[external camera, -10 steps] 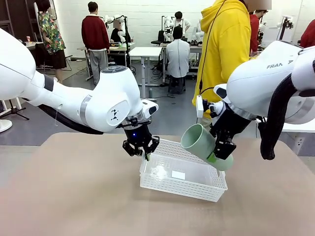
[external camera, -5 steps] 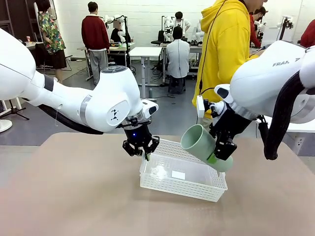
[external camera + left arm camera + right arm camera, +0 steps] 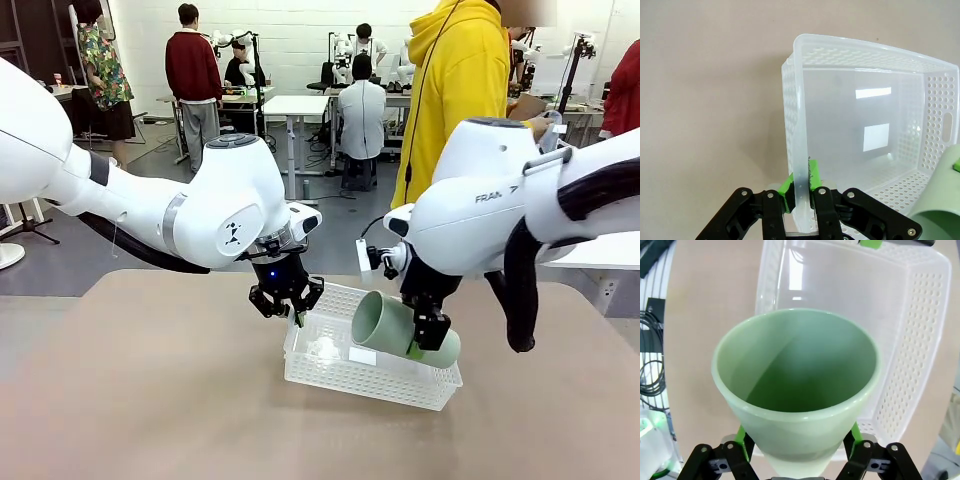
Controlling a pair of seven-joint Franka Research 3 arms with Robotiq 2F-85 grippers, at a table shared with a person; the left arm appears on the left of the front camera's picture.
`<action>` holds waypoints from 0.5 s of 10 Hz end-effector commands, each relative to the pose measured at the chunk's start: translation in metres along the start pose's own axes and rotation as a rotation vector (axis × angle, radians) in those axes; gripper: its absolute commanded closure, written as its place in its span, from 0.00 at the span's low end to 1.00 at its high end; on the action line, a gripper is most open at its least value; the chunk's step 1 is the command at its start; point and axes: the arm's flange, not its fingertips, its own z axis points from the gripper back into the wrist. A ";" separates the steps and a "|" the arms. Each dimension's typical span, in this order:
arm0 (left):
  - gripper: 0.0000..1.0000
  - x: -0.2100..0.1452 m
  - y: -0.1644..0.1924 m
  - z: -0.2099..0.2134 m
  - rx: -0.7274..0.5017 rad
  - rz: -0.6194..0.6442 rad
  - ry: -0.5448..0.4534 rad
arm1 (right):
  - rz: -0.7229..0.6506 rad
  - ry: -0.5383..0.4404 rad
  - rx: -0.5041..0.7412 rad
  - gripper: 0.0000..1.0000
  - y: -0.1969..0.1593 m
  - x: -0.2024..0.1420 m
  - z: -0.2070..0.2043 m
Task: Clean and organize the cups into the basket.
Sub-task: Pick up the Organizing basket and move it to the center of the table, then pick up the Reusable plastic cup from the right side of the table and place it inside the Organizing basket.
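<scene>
- Front view: the white basket [image 3: 372,382] sits on the tan table [image 3: 150,400], a little right of the middle, its long side running from left-far to right-near.
- The left gripper [image 3: 291,311] points down at the basket's left end and its fingers are pinched together on the rim of that end wall.
- The right gripper [image 3: 429,338] holds the mint cup [image 3: 385,322] near its base, clamped around the narrow end. The cup is tipped on its side over the right half of the basket, mouth facing left and base towards the right end wall. It does not touch the basket floor.
- A person [image 3: 455,90] in a yellow hoodie stands at the far side of the table, behind the right arm.
- Left wrist view: the left gripper [image 3: 801,186] has one green pad [image 3: 786,187] outside the basket [image 3: 790,110] wall and the other inside, both pressed against the thin plastic. The basket floor is bare apart from a white label [image 3: 876,137].
- Part of the mint cup [image 3: 940,200] shows at the lower right corner, beside the perforated wall.
- The table [image 3: 705,100] lies to the left of the basket.
- Right wrist view: the mint cup [image 3: 795,390] looks straight into the lens, mouth open and inside empty. The right gripper [image 3: 799,440] presses its two fingers on opposite sides of the cup's lower body.
- Behind the cup lies the basket [image 3: 935,340] on the table [image 3: 715,290].
- Dark cables [image 3: 650,365] run along the left edge.
</scene>
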 end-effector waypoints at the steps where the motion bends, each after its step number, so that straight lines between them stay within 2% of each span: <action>1: 1.00 -0.001 -0.002 0.000 -0.003 -0.007 0.000 | -0.024 0.039 -0.017 0.16 -0.017 0.013 -0.012; 5: 1.00 -0.001 -0.002 0.000 -0.003 -0.007 0.000 | -0.023 0.056 0.013 0.16 -0.036 0.021 -0.040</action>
